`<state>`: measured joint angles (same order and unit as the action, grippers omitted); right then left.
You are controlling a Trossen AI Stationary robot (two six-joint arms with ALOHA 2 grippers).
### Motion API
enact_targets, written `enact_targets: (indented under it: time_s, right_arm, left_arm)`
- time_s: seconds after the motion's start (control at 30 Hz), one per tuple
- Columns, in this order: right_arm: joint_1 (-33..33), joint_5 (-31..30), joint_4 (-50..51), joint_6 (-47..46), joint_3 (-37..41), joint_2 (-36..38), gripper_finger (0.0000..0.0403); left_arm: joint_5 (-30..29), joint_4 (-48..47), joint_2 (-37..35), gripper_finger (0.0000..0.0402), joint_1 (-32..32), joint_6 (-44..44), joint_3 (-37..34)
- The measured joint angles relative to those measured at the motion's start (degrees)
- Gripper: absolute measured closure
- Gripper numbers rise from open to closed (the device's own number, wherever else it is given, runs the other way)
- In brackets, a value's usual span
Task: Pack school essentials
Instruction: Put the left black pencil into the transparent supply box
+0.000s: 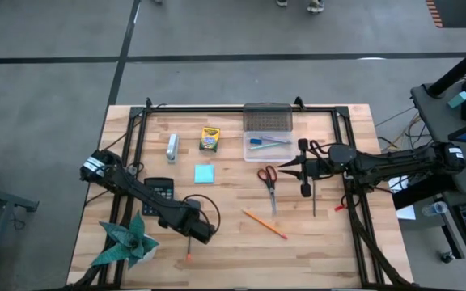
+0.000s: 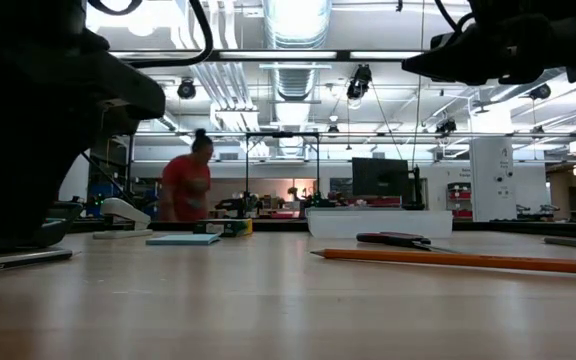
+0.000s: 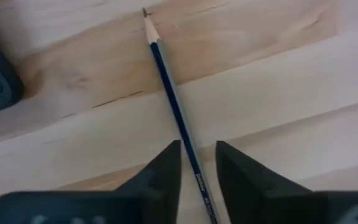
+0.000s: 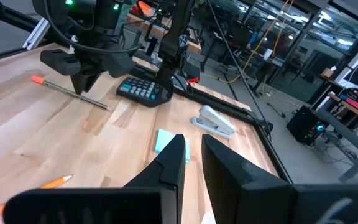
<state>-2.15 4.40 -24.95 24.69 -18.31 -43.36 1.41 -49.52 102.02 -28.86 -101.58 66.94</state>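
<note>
A dark blue pencil (image 3: 166, 74) with an orange eraser end (image 4: 37, 79) lies flat on the wooden table near its front left. My left gripper (image 3: 197, 146) points down over it. The fingers are open a little and stand on either side of the shaft; I cannot tell whether they touch it. In the high view this gripper (image 1: 196, 234) hides most of the pencil (image 1: 189, 254). My right gripper (image 4: 192, 140) hangs level above the table's right half, nearly shut, with nothing between its fingers. The clear box (image 1: 267, 145) at the far middle holds pens.
On the table lie a crayon box (image 1: 209, 139), a stapler (image 1: 172, 147), a light-blue note pad (image 1: 204, 173), red-handled scissors (image 1: 268, 179), an orange pencil (image 1: 264, 224) and a thin grey pen (image 1: 314, 198). A black calculator (image 1: 160, 190) and a green paper plant (image 1: 126, 242) are beside the left arm. A person (image 2: 186, 185) is behind the table.
</note>
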Motion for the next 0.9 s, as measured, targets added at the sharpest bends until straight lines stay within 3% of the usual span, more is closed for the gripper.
enact_targets:
  time_s: [0.27,0.7,0.9]
  right_arm:
    - [0.0,0.01,-0.08,0.0,0.0,-0.01,0.036]
    - [-0.02,-0.01,0.03,0.0,-0.03,-0.03,0.036]
    - [-0.02,-0.01,0.08,0.0,-0.04,-0.03,0.036]
  left_arm:
    - [0.02,0.12,0.2,0.0262,0.0,0.02,-0.35]
    - [0.11,0.81,3.93,0.0261,0.02,3.47,-0.57]
    - [0.11,1.29,3.98,0.0292,0.04,4.52,-0.55]
